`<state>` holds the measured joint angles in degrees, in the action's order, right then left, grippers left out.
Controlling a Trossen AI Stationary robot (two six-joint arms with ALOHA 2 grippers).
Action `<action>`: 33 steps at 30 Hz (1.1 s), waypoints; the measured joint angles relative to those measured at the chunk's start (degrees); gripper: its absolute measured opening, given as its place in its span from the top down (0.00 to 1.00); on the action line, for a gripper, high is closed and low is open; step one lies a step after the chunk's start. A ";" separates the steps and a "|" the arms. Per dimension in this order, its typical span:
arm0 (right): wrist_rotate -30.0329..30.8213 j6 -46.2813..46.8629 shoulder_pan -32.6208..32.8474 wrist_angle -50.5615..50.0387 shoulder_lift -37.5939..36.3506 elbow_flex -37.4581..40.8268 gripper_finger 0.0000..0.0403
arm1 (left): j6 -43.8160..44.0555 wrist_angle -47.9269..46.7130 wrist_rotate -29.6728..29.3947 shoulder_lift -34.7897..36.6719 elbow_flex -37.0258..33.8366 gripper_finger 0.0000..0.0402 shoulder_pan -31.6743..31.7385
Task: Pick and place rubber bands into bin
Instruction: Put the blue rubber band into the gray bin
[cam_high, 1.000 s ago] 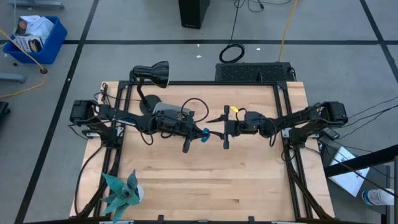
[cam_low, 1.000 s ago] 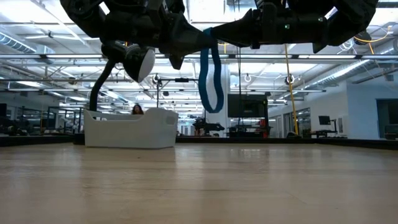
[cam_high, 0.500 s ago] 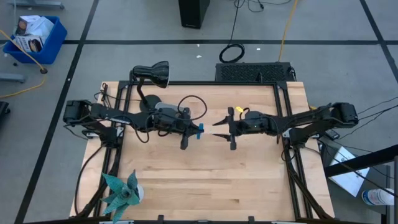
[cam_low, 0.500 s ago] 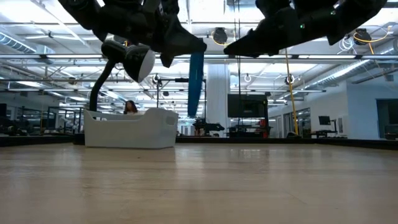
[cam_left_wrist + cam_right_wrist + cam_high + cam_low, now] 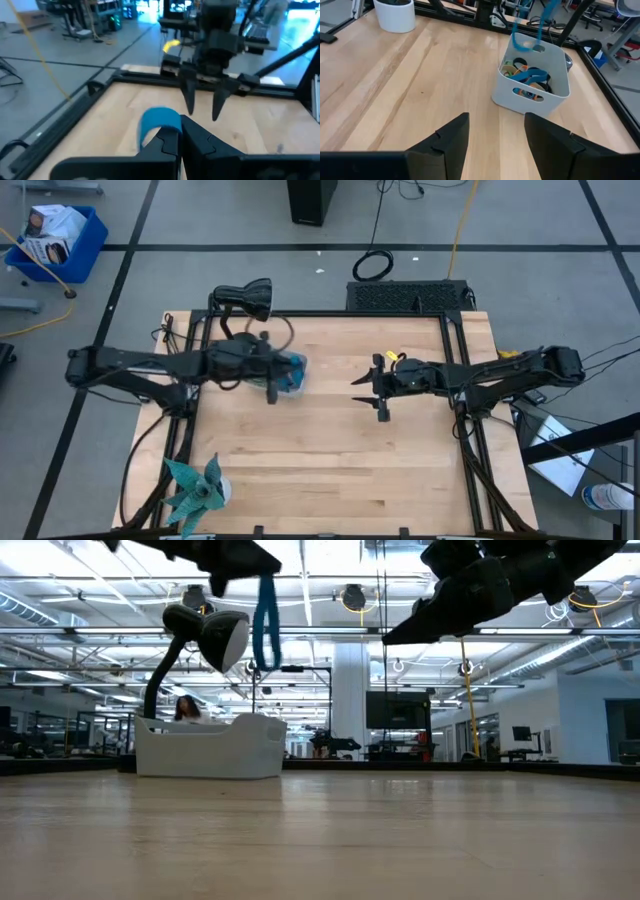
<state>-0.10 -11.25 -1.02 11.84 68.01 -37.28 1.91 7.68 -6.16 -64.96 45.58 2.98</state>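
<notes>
My left gripper is shut on a blue rubber band, which hangs over the light grey bin. The bin stands on the table at the far left and holds several coloured bands. In the right wrist view the blue band dangles above the bin's far rim. My right gripper is open and empty above the middle of the table, to the right of the bin, and points toward it. My left gripper pinches the blue band's upper end between its two shut fingers. The fingers lie about level and point toward the table's right. The band hangs slack below them, clear of the bin's rim and the table.
A black desk lamp stands at the table's far left, close behind the bin. A teal paper plant in a white pot stands at the near left corner; the pot also shows in the right wrist view. Bare wood lies in the middle and near right.
My left gripper has carried the blue band from the table's middle toward the left edge, to above the bin; the band still hangs below it. My right gripper has drawn back a little toward the right edge, away from the band.
</notes>
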 joint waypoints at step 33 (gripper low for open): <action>0.02 -0.37 0.00 1.87 0.00 0.02 0.54 | 9.15 -22.72 -12.89 -12.83 0.02 0.99 6.66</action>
<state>-0.08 -11.62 -1.02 13.71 68.01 -37.26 11.06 -15.04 -19.04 -77.79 45.60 9.64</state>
